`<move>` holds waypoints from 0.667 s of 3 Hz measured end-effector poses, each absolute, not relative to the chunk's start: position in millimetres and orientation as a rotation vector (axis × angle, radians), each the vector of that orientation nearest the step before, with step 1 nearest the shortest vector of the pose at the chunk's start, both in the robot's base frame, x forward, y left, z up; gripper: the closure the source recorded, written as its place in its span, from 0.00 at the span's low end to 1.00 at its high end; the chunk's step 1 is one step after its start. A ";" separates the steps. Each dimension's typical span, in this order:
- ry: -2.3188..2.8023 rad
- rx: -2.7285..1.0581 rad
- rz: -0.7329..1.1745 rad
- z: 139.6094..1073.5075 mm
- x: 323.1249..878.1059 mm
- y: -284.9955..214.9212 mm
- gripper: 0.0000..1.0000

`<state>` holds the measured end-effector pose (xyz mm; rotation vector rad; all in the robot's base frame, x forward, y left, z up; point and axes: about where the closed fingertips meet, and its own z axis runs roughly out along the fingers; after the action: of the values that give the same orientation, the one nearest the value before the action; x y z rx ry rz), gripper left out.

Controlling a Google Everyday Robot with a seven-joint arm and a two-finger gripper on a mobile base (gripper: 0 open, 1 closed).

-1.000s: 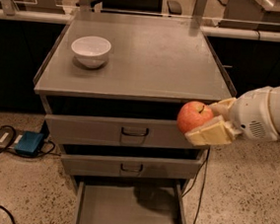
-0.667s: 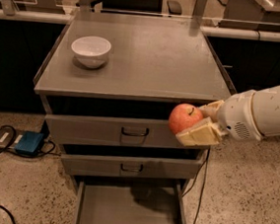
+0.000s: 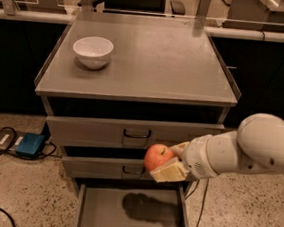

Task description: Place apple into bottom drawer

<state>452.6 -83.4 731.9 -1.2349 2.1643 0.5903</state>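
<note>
Camera view has the hand (image 3: 171, 161) clamped on the small round red-and-yellow apple (image 3: 156, 157), hovering above the open grey metal bottom drawer (image 3: 102, 217). I'd lower it near the drawer floor before letting go.

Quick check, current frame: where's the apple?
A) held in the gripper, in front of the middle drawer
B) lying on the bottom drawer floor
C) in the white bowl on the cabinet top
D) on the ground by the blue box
A: the gripper is closed on the apple in front of the middle drawer and above the open bottom drawer, whose floor shows only a shadow.
</note>
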 end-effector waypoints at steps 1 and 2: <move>2.190 -1.217 0.658 675.1 437.3 -64.8 1.00; 2.189 -1.217 0.658 675.1 437.3 -64.8 1.00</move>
<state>437.3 -64.8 675.1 -1.2168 2.1895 0.6580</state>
